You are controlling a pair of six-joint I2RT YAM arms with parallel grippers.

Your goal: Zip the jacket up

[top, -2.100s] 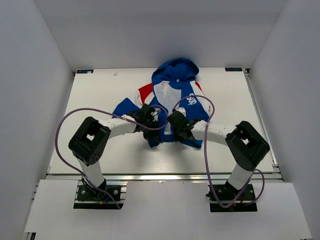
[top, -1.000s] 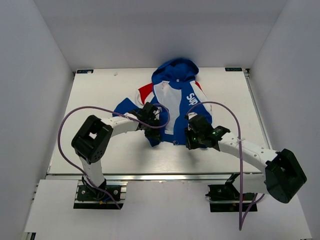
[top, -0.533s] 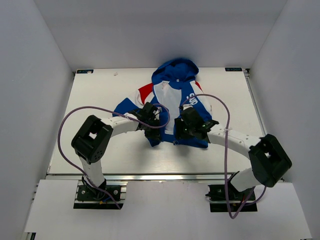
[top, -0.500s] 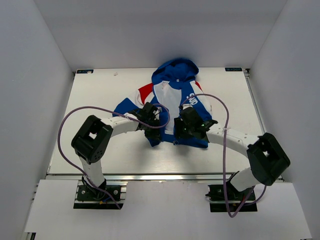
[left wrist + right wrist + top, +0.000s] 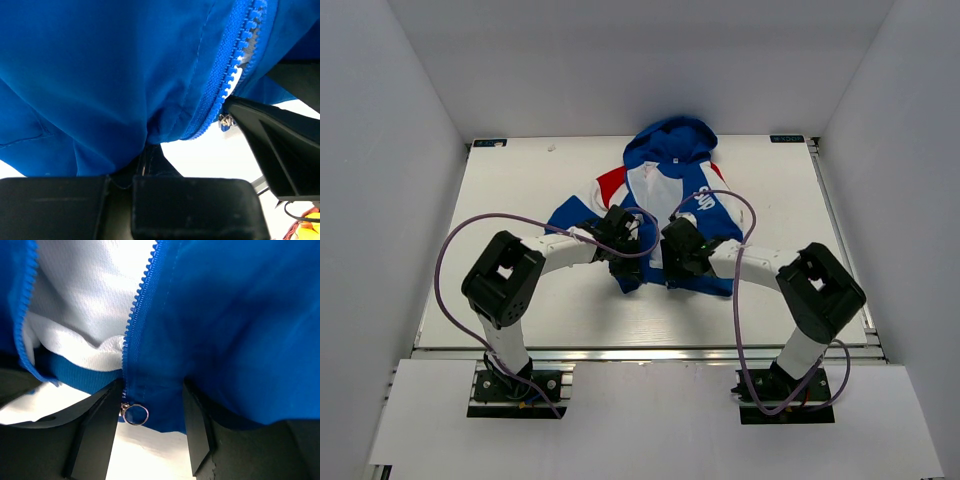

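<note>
Jacket [image 5: 670,190]: lying open-fronted on table [image 5: 520,180], hood lying far beyond the jaws, hem lying at them. Right gripper [image 5: 150,427]: jaws standing released, fingers [image 5: 97,435] straddling one hem corner, blue cloth filling the gap between them. Pull ring [image 5: 135,415] is hanging between the jaws, nearer the finger on the lining side, with white lining [image 5: 85,305] showing above that finger. Left gripper [image 5: 145,159]: jaws clenching a fold of the other hem corner, cloth bulging out above them. Zipper teeth [image 5: 227,75] are running up just beside them, one black finger [image 5: 272,145] of the right gripper crowding in just past the teeth. Purple cables [image 5: 500,222]: arching over the table outside each gripper.
</note>
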